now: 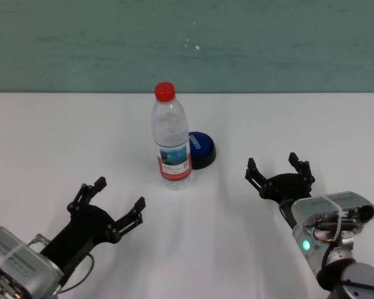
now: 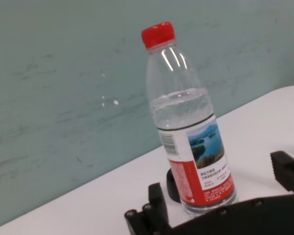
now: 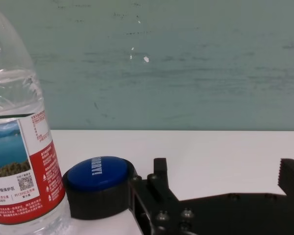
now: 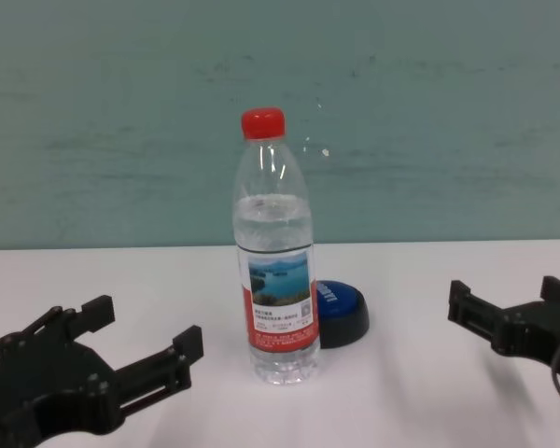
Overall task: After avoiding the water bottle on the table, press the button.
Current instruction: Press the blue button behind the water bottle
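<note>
Two things stand on my worktop (image 1: 50, 137): the water bottle (image 1: 171, 137) upright, the button (image 1: 199, 149) just behind. My left end effector (image 1: 115, 205) and right end effector (image 1: 278, 168) flank them, open, empty.

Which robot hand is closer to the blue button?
The right one. The right gripper sits open to the button's right with bare table between them. The left gripper is open too, farther off, nearer the robot, with the water bottle in its way.
</note>
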Controlling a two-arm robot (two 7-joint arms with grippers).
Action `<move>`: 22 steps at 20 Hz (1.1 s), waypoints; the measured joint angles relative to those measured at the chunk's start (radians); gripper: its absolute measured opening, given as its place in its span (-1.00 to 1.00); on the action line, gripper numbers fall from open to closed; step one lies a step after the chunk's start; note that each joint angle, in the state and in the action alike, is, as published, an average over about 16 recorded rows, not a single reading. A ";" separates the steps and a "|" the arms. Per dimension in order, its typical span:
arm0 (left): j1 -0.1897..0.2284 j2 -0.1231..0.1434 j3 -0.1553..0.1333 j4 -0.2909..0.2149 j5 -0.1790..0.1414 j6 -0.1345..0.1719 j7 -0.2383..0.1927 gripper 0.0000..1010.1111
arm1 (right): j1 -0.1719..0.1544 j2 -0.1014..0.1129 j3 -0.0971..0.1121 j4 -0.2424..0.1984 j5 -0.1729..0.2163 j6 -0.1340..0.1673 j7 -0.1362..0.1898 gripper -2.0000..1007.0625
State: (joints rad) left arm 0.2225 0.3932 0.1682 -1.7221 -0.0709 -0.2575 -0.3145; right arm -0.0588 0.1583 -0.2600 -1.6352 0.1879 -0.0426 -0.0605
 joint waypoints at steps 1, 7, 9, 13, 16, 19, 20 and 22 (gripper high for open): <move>0.003 -0.002 0.000 0.000 0.002 -0.001 0.001 0.98 | 0.000 0.000 0.000 0.000 0.000 0.000 0.000 0.99; 0.016 -0.011 -0.005 0.001 0.010 -0.011 0.010 0.98 | 0.000 0.000 0.000 0.000 0.000 0.000 0.000 0.99; 0.021 -0.015 -0.007 0.001 0.011 -0.014 0.013 0.98 | 0.000 0.000 0.000 0.000 0.000 0.000 0.000 0.99; 0.029 -0.022 -0.013 0.004 0.011 -0.023 0.018 0.98 | 0.000 0.000 0.000 0.000 0.000 0.000 0.000 0.99; 0.033 -0.027 -0.017 0.006 0.009 -0.029 0.019 0.98 | 0.000 0.000 0.000 0.000 0.000 0.000 0.000 0.99; 0.035 -0.031 -0.020 0.009 0.007 -0.032 0.019 0.98 | 0.000 0.000 0.000 0.000 0.000 0.000 0.000 0.99; 0.036 -0.032 -0.021 0.009 0.007 -0.032 0.018 0.98 | 0.000 0.000 0.000 0.000 0.000 0.000 0.000 0.99; 0.036 -0.034 -0.022 0.011 0.005 -0.030 0.017 0.98 | 0.000 0.000 0.000 0.000 0.000 0.000 0.000 0.99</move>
State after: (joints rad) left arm 0.2586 0.3595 0.1462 -1.7112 -0.0658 -0.2879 -0.2971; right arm -0.0588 0.1583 -0.2600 -1.6352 0.1879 -0.0426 -0.0606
